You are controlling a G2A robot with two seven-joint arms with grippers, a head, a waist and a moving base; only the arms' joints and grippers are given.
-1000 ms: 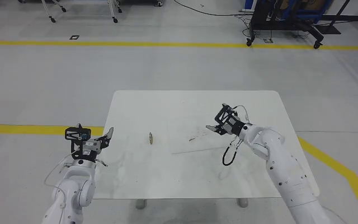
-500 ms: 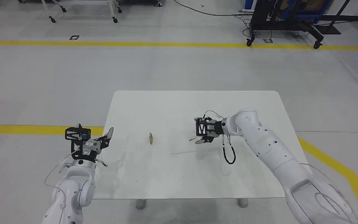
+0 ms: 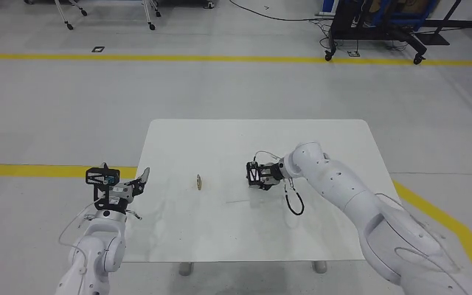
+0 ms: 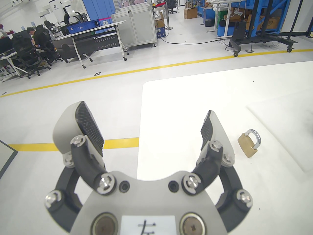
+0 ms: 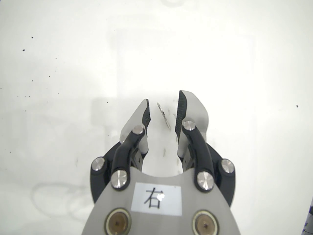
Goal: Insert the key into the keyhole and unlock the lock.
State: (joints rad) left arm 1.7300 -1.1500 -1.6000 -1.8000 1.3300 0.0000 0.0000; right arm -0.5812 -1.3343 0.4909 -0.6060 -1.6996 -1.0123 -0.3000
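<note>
the key is lying on the worktop, well apart from the lock, sitting between the spread fingers of the right tool. the left tool is hanging wide open on the lock's other side, by the worktop's edge.

Left of centre in the top view the small brass padlock is too tiny to show a keyhole, and the right wrist view's edge cuts off most of its body.
</note>
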